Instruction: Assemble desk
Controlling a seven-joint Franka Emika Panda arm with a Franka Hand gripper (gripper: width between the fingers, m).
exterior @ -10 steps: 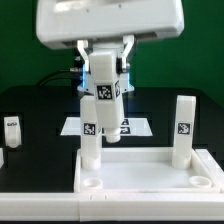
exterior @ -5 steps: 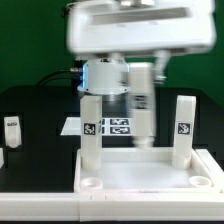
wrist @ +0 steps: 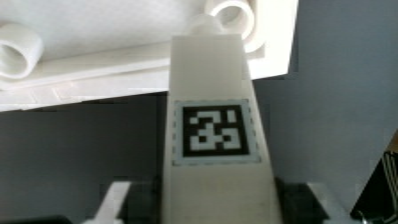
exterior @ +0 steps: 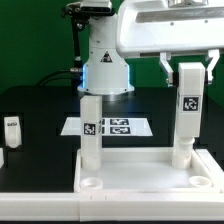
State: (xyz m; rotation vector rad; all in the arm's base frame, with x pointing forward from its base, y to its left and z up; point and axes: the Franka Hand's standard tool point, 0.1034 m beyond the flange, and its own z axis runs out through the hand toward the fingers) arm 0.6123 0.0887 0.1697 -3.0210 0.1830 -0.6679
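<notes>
Exterior view: gripper [exterior: 188, 78] now at exterior view's right, no longer beside upright white square leg [exterior: 90, 130] standing in back left corner. It carries across short square white plastic leg with black-and-white tag [exterior: 187, 110], jaws clamped on its top, above large flat white rimmed desk panel [exterior: 140, 168]. Back right leg is hidden behind it; I can't separate them. I judge empty front right round hole [exterior: 203, 182] is next target.

Wrist view: tagged leg [wrist: 214, 120] is gripped between fingers [wrist: 118, 200], panel [wrist: 98, 85] beyond.
</notes>
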